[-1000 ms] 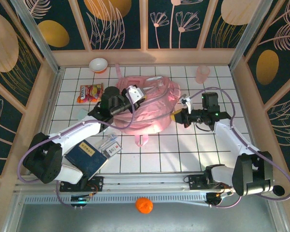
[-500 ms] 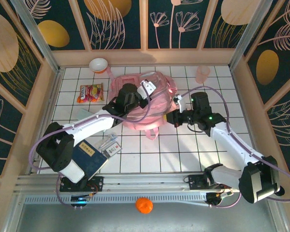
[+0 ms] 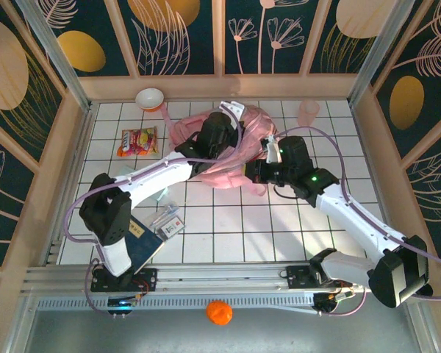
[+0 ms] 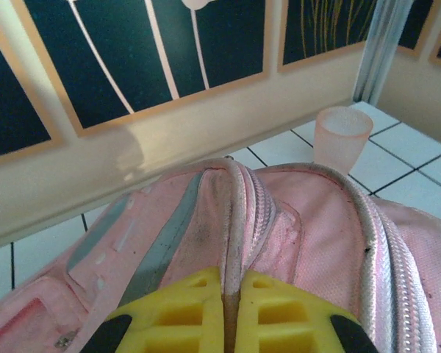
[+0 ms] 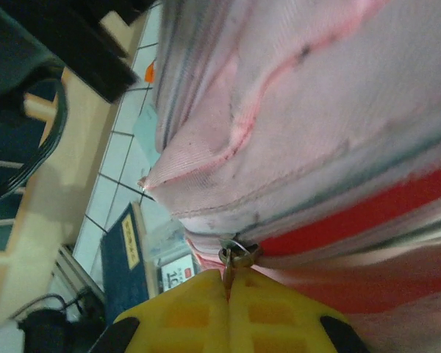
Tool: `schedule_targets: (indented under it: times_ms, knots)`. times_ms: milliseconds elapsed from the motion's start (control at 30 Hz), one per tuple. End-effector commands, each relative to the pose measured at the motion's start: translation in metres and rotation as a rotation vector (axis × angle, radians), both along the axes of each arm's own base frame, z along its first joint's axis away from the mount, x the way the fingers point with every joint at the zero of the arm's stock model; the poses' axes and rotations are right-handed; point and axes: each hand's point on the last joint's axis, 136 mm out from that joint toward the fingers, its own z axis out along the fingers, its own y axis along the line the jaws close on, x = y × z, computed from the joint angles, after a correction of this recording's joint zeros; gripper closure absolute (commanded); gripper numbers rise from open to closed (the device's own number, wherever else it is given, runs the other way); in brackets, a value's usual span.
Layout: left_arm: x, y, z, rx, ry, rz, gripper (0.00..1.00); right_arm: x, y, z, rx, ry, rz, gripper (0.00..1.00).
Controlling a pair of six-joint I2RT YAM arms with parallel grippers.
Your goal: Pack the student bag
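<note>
**Top view.** A white tiled table (image 3: 279, 235) sits inside low wooden walls (image 3: 220, 87) with dark flowered panels above. One pink bag (image 3: 259, 132) lies upper middle, close to the back wall. Both arms reach over it: the left gripper (image 3: 228, 125) at its top, the right gripper (image 3: 256, 172) at its lower right edge. Around it are one bowl (image 3: 149, 98) at upper left, one snack packet (image 3: 137, 140) below that, one cup (image 3: 307, 112) at upper right and one blue book (image 3: 136, 243) at lower left. One orange ball (image 3: 218, 312) rests on the ledge at the bottom. The lower middle and lower right tiles are bare.

**Left wrist.** The yellow fingers (image 4: 176, 309) are pressed together on a raised zip seam of the bag (image 4: 309, 220). The cup (image 4: 342, 136) stands at upper right, beside the wall (image 4: 95, 176).

**Right wrist.** The fingers (image 5: 272, 316) are pinched shut on a metal zip pull (image 5: 237, 255) at the bag's (image 5: 316, 110) lower edge. The book (image 5: 125, 265) lies at lower left.
</note>
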Motion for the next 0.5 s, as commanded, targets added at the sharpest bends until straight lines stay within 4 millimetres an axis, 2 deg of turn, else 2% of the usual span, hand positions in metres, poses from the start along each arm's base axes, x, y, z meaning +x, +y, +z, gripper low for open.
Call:
schedule_targets:
  times_ms: [0,133,200,233,367,467]
  knots:
    - [0.013,-0.004,0.071,-0.251,-0.077,0.091,1.0,-0.006,0.004,0.002,0.035,0.123,-0.088,1.0]
    - [0.012,-0.016,0.074,-0.275,-0.068,0.05,1.0,-0.014,0.016,0.008,0.078,0.115,-0.084,1.0]
    - [0.008,-0.02,0.074,-0.255,-0.085,0.004,1.0,-0.016,0.015,0.009,0.086,0.113,-0.085,1.0]
    - [0.003,-0.022,0.074,-0.235,-0.102,-0.032,1.0,-0.016,0.011,0.01,0.077,0.104,-0.098,0.97]
    - [-0.014,-0.024,0.072,-0.154,-0.168,-0.142,1.0,-0.014,-0.017,0.019,0.048,0.087,-0.171,0.57]
    - [-0.026,-0.029,0.068,-0.113,-0.188,-0.255,1.0,-0.01,-0.042,0.029,0.097,0.091,-0.234,0.41]
